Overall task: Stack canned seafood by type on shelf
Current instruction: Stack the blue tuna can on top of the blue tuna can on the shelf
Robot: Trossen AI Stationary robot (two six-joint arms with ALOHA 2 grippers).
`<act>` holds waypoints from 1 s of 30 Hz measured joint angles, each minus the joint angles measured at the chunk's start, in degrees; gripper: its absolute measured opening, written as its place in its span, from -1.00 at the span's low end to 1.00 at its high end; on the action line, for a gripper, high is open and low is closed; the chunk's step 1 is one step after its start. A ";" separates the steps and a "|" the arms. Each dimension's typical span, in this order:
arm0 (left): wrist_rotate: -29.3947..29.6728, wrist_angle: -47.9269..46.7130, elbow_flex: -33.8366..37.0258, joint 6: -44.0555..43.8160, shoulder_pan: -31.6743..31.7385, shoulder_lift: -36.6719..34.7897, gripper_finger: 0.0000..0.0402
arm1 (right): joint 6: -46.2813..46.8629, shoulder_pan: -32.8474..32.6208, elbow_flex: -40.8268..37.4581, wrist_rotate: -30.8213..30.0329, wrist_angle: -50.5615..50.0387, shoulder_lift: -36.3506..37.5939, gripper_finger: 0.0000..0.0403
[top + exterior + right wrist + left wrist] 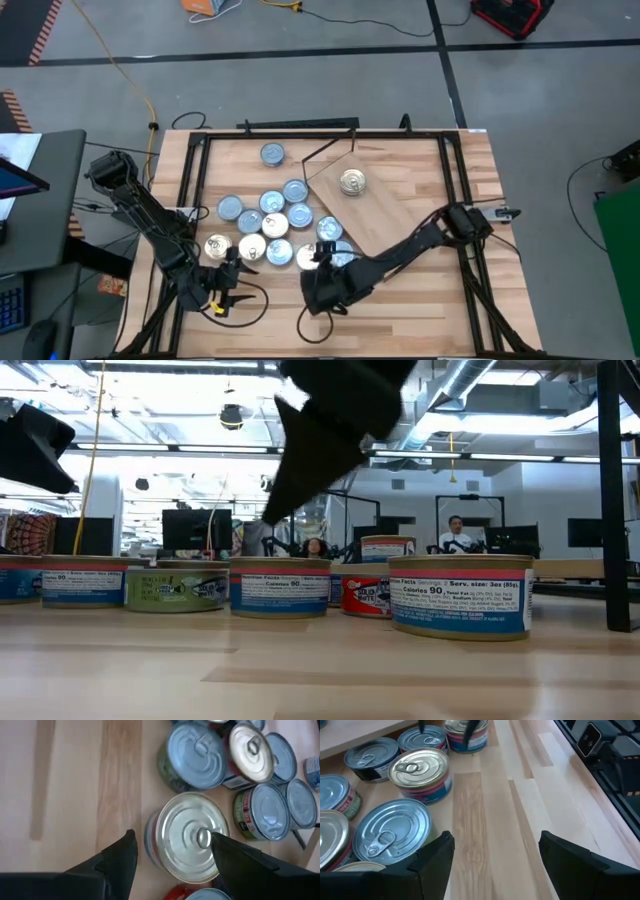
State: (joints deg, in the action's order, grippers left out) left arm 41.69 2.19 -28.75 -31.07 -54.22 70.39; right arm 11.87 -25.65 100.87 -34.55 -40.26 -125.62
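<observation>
Several flat round tins [272, 222] stand lid up in a cluster on the plank table. The shelf [380, 215] is a light-wood board lying askew on the table right of them, with one gold-lidded tin [352, 182] on it. My right gripper [172, 836] is open and hovers over a silver-lidded tin [187, 837] at the cluster's near edge; its fingers stand on either side of the tin, above it. In the low view a dark gripper [325, 430] hangs above the tins' tops. My left gripper [495, 837] is open over bare wood, near the cluster's near left side [228, 285].
A lone tin [272, 154] stands toward the far edge. A dark metal frame [455, 170] borders the table. Bare wood lies at the near right [420, 310]. A cable [245, 300] loops by the left gripper. People sit in the room behind [455, 532].
</observation>
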 joint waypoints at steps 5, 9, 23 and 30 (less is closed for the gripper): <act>-0.68 -0.04 0.00 0.03 0.83 0.00 0.39 | -5.29 -1.17 -0.01 -4.60 0.16 -3.88 0.42; -0.92 -0.10 0.00 0.03 0.88 0.00 0.39 | -8.76 -1.31 0.03 -8.15 0.46 -6.58 0.42; -0.85 -0.15 0.00 0.05 1.01 0.00 0.39 | -8.96 0.32 0.12 -7.51 0.11 -6.76 -0.47; -0.85 -0.23 0.00 0.06 1.01 0.00 0.39 | -9.99 0.39 0.26 -5.66 0.13 -6.50 -0.91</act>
State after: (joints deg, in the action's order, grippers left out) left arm 40.84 1.96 -28.75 -31.02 -53.21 70.39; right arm 1.88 -25.26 101.14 -40.21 -40.12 -132.12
